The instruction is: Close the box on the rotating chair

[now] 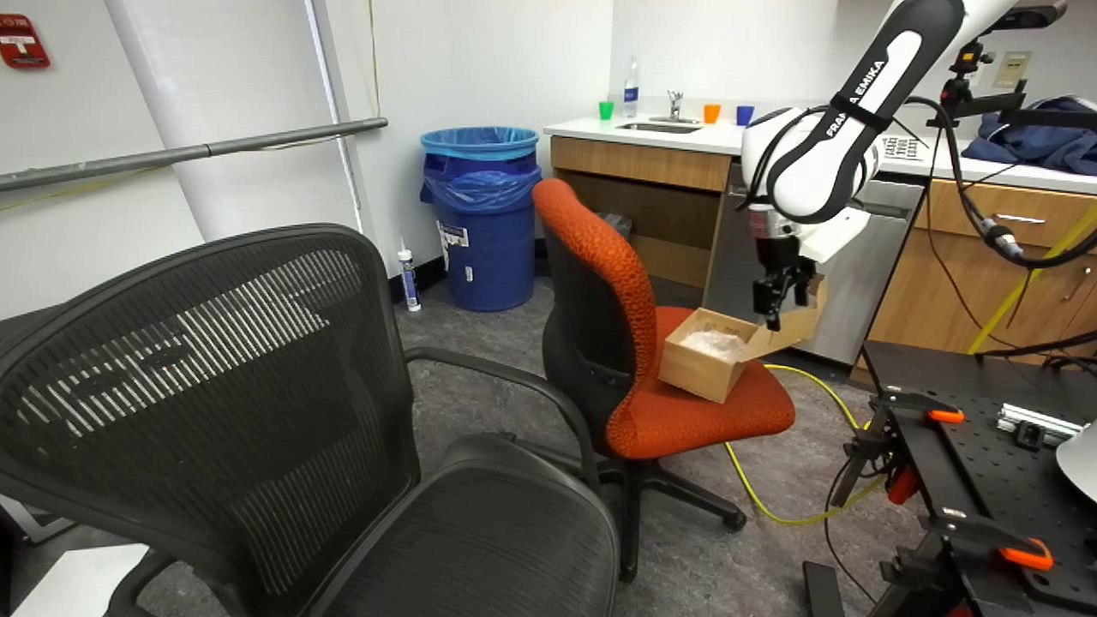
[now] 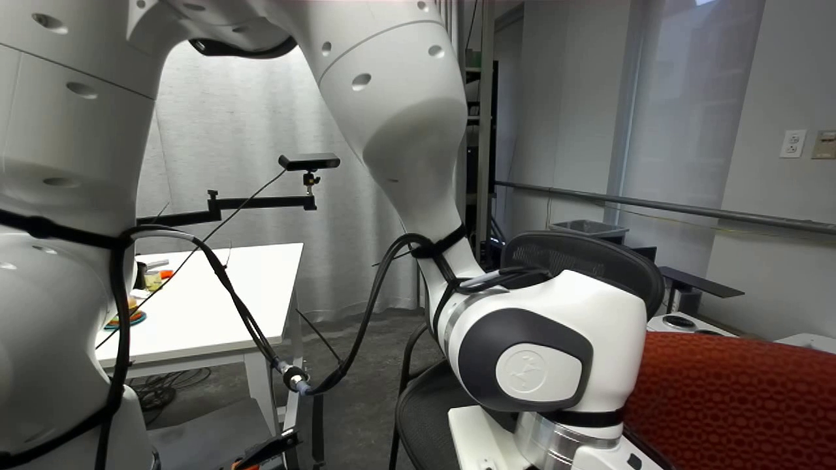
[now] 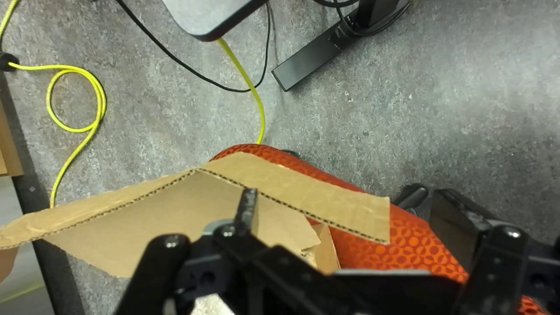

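Note:
The small tan-brown cardboard box [image 1: 696, 370] sits on the orange-red seat of the rotating chair [image 1: 728, 420], with clear bubbly packing visible inside. Its lid [image 1: 793, 327] stands raised and tilted outward, away from the backrest. In the wrist view the lid's folded edge strip [image 3: 302, 192] crosses below the jaws, over the patterned seat. My gripper [image 1: 785, 304] points down beside the raised lid, its fingers wide apart. Nothing is clasped in the gripper [image 3: 350, 215]; whether the left finger touches the lid I cannot tell. An exterior view shows the chair's orange-red fabric [image 2: 738, 398], but the box is out of view there.
A black mesh chair [image 1: 480, 540] stands close to the backrest. At right is a black worktable [image 1: 994, 463] with clamps. Behind are a blue bin [image 1: 486, 240] and a counter [image 1: 634, 154]. A yellow cable [image 3: 72, 157] loops over the floor. An exterior view shows a white table [image 2: 222, 307].

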`<state>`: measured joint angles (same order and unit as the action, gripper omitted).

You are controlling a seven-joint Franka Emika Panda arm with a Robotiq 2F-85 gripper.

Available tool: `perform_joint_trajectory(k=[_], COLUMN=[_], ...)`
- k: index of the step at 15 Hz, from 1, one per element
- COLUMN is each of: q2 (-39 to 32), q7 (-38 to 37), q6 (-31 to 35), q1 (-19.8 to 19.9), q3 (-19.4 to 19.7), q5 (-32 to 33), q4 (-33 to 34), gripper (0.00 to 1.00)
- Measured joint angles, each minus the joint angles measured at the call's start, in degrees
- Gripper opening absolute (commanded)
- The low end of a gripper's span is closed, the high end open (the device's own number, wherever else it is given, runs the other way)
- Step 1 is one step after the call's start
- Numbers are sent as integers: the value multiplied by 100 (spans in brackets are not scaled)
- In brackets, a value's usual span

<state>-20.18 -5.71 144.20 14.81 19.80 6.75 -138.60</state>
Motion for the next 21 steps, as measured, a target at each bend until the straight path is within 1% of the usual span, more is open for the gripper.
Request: perform_joint_trajectory(k=[5,6,7,8,9,11,12,14,16,17,18,19,20,21], q2=[0,0,0,0,0,0,0,0,0,0,0,0,0,0], q7=[0,0,0,0,0,0,0,-1,-3,-5,-6,-6,-5,-2], q6=[1,4,4,4,6,23,36,70,102,122,145,176,219,278], q1=[0,0,0,0,0,0,0,0,0,0,0,0,0,0], q3=[0,0,0,0,0,-1,-2,-2,-2,-2,-2,-2,-4,-8], q5=[0,0,0,0,0,0,0,-1,-2,-2,-2,-3,-5,-7], q4=[0,0,0,0,0,0,0,0,0,0,0,0,-1,-3], gripper=[100,90,72,66,56,42,33,20,2,0,39,34,36,43])
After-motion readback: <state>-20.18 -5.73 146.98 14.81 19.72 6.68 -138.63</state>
